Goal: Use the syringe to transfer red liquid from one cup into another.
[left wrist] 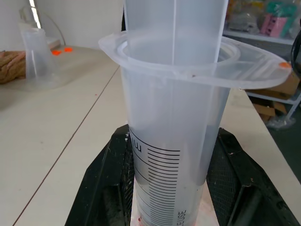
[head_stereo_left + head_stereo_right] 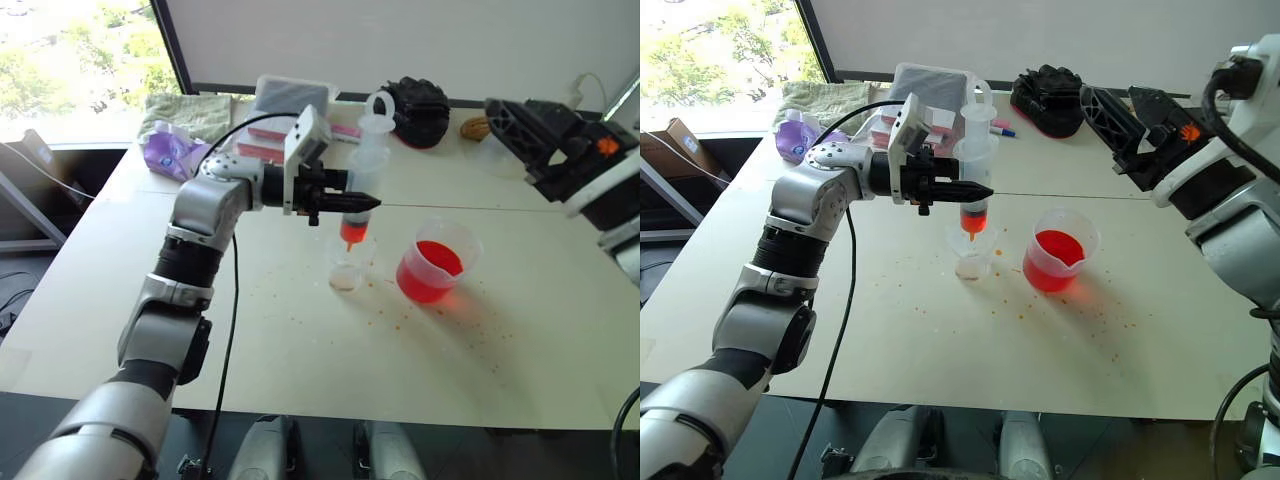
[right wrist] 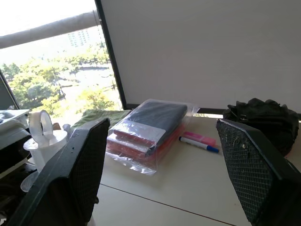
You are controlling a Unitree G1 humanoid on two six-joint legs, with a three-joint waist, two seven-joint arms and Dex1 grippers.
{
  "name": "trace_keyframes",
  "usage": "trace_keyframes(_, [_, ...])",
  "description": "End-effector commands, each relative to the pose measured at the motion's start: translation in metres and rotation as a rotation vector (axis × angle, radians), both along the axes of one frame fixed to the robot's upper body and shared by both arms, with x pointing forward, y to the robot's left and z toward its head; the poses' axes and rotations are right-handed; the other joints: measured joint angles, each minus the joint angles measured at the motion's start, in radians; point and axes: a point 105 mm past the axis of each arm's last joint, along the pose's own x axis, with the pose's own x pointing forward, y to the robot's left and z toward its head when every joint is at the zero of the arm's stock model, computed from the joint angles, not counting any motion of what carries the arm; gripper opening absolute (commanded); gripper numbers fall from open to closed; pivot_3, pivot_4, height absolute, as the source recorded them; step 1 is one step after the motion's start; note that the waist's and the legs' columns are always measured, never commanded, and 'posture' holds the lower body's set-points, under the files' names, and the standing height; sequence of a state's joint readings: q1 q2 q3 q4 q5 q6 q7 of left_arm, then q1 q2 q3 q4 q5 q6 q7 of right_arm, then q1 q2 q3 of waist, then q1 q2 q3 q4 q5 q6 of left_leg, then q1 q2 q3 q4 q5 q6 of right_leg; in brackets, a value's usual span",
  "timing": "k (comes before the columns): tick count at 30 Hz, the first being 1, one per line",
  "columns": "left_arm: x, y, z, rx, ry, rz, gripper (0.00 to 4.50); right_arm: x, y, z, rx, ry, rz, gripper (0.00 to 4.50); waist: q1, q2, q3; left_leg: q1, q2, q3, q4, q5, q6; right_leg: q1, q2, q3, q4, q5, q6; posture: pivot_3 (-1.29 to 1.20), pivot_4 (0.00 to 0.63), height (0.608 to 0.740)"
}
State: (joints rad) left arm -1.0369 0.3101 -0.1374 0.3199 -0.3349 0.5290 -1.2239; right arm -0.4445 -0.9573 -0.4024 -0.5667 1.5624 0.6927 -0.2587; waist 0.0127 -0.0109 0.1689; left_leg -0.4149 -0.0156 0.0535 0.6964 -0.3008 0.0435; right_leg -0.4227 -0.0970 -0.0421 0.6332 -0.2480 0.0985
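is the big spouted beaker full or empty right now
Partly full. The spouted beaker holds red liquid up to roughly half its height, with clear wall showing above the liquid line. It stands upright on the table.

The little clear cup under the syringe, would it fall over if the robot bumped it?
Probably yes. The small cup looks like thin plastic with barely any liquid inside, so it is likely very light. It stands free on the smooth table, so a nudge from the syringe might slide or tip it.

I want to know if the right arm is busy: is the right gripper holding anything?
No, the right gripper stands open in its wrist view with nothing between its fingers, only the table and other things beyond.
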Motion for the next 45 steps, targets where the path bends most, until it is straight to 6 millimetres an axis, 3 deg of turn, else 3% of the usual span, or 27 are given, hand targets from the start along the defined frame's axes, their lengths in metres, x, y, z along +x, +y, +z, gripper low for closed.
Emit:
trace_keyframes(1, [-0.001,-0.002,0.005,-0.007,-0.059,-0.005,1.58,-0.011,0.013,0.01,-0.005,-0.035,0.076,3.75,0.0,0.0,0.0,0.0,0.0,0.0,0.0,0.0,0.0,0.0,0.0,0.0,0.0,0.0,0.0,0.0,0.15,0.74])
trace_keyframes(10, [0.004,-0.005,-0.004,0.005,-0.067,-0.002,1.58,-0.018,0.034,0.026,0.036,-0.007,0.219,3.75,0.0,0.0,0.0,0.0,0.0,0.0,0.0,0.0,0.0,0.0,0.0,0.0,0.0,0.0,0.0,0.0,0.15,0.74])
trace_keyframes(15, [0.005,-0.007,-0.006,0.004,-0.067,-0.001,1.58,-0.01,0.051,0.012,-0.069,0.057,0.27,3.75,-0.001,0.0,0.0,0.0,0.0,0.0,0.0,0.0,0.0,0.0,0.0,0.0,0.0,0.0,-0.001,0.0,0.15,0.74])
trace_keyframes(20, [0.005,-0.007,-0.006,0.004,-0.072,0.004,1.58,0.012,0.055,-0.001,-0.14,0.119,0.214,3.75,-0.001,0.0,0.0,0.0,0.001,0.0,0.0,0.0,0.0,0.0,-0.001,0.0,-0.001,0.001,-0.001,0.0,0.15,0.74])
trace_keyframes(34, [0.005,-0.006,-0.004,0.0,-0.081,0.013,1.58,0.029,0.076,-0.003,-0.177,0.115,0.248,3.75,-0.002,0.0,0.0,-0.001,0.001,0.0,0.0,0.0,0.0,-0.001,-0.001,-0.001,-0.001,0.001,-0.001,0.0,0.15,0.74])
trace_keyframes(37, [0.005,-0.006,-0.004,-0.001,-0.081,0.013,1.58,0.03,0.079,-0.003,-0.178,0.114,0.256,2.86,-0.002,0.0,0.0,-0.001,0.001,0.0,0.0,0.0,0.0,-0.001,-0.001,-0.001,-0.001,0.001,-0.001,0.0,0.15,0.74])
trace_keyframes(42, [0.005,-0.007,-0.004,-0.003,-0.08,0.013,1.58,0.031,0.083,-0.003,-0.174,0.115,0.267,0.22,-0.002,0.0,0.0,-0.001,0.001,0.0,0.0,0.0,0.0,-0.001,-0.001,-0.001,-0.001,0.001,-0.001,0.0,0.15,0.74])
trace_keyframes(45, [0.003,-0.007,-0.004,-0.004,-0.077,0.008,1.58,0.032,0.085,-0.003,-0.173,0.115,0.276,0.06,-0.002,0.0,0.0,-0.001,0.001,0.0,0.0,0.0,0.0,-0.001,-0.001,-0.001,-0.001,0.001,-0.001,0.0,0.15,0.74])
